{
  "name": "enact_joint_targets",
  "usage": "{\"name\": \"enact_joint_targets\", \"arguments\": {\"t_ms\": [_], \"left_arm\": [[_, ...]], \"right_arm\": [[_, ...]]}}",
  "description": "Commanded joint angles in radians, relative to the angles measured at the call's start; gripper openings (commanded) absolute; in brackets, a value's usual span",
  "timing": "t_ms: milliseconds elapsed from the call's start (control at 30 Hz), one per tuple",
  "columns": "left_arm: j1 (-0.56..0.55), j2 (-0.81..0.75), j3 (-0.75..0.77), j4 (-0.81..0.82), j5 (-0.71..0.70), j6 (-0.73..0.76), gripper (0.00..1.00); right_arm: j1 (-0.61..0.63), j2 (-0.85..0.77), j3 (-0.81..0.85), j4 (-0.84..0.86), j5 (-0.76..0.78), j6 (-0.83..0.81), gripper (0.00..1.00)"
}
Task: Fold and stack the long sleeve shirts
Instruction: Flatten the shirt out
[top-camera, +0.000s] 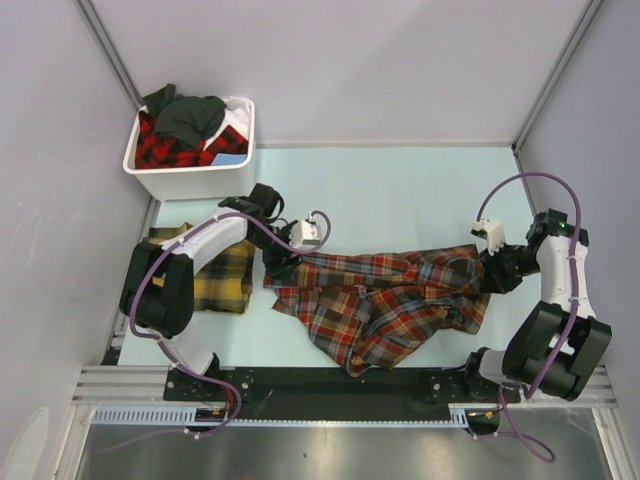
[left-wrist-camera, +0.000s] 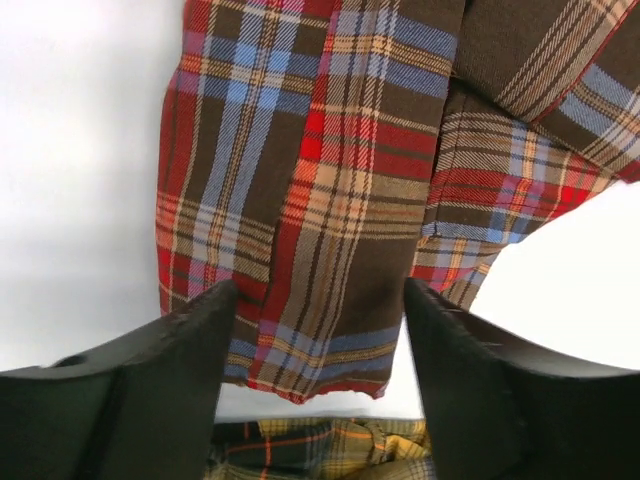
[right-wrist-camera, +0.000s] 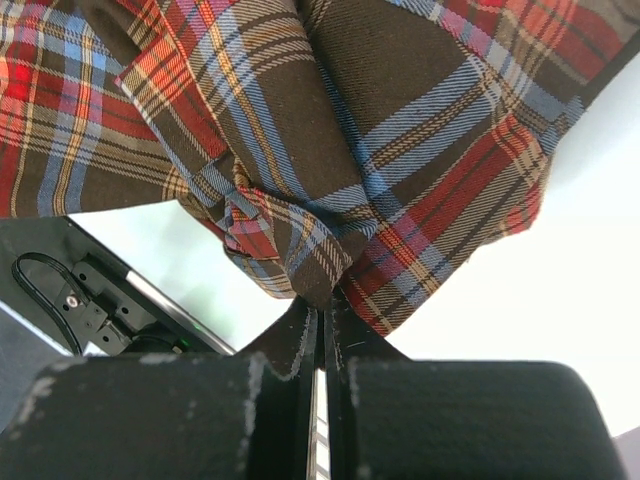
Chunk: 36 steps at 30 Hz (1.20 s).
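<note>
1. Up in the far left corner: white bin (top-camera: 190, 180), stuffed with a red-black plaid shirt (top-camera: 165, 148) and a dark grey shirt (top-camera: 190, 115) piled above its rim.
2. Mid-table: red-brown shirt (top-camera: 385, 300) with blue lines, rumpled, spread between both arms.
3. Just left of it, under the left arm: yellow-and-dark-green shirt (top-camera: 225, 280), folded.
4. Left gripper (left-wrist-camera: 315, 300): fingers spread apart over the red-brown shirt's left edge, gripping nothing.
5. Right gripper (right-wrist-camera: 320, 300): fingers clenched on a bunched fold at that shirt's right end.

Bright, even, diffuse light with soft shadows; blown-out whites in both wrist views.
</note>
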Motion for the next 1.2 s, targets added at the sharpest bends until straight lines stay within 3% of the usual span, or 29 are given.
{"name": "enact_joint_targets", "arguments": {"t_ms": [0, 33, 200, 233, 400, 567, 767, 933, 1100, 1167], "left_arm": [[-0.015, 0.018, 0.025, 0.008, -0.021, 0.05, 0.66], [-0.015, 0.021, 0.028, 0.02, -0.027, 0.048, 0.53], [-0.015, 0.016, 0.063, 0.025, -0.05, 0.056, 0.16], [-0.015, 0.011, 0.071, 0.011, -0.05, 0.058, 0.02], [-0.009, -0.038, 0.15, -0.074, -0.037, 0.07, 0.01], [0.02, -0.041, 0.295, -0.081, -0.077, 0.012, 0.01], [0.048, -0.033, 0.427, 0.106, -0.188, -0.178, 0.0], [0.048, -0.025, 0.511, 0.253, -0.346, -0.355, 0.0], [0.04, -0.067, 0.536, 0.414, -0.438, -0.404, 0.0], [0.008, -0.081, 0.522, 0.492, -0.502, -0.329, 0.0]], "right_arm": [[-0.008, 0.002, 0.057, -0.009, -0.025, -0.01, 0.0], [-0.008, 0.006, 0.06, -0.009, -0.025, -0.01, 0.0], [-0.009, 0.026, 0.087, -0.011, -0.032, -0.005, 0.0], [-0.009, 0.032, 0.093, -0.011, -0.035, -0.002, 0.0], [-0.011, 0.065, 0.15, 0.011, -0.068, 0.042, 0.0], [-0.015, 0.153, 0.338, 0.092, -0.114, 0.191, 0.0], [-0.029, 0.293, 0.65, 0.231, -0.215, 0.438, 0.0], [-0.029, 0.358, 0.814, 0.403, -0.243, 0.669, 0.0], [-0.031, 0.399, 0.993, 0.494, -0.247, 0.82, 0.0], [-0.035, 0.399, 1.023, 0.547, -0.252, 0.855, 0.0]]}}
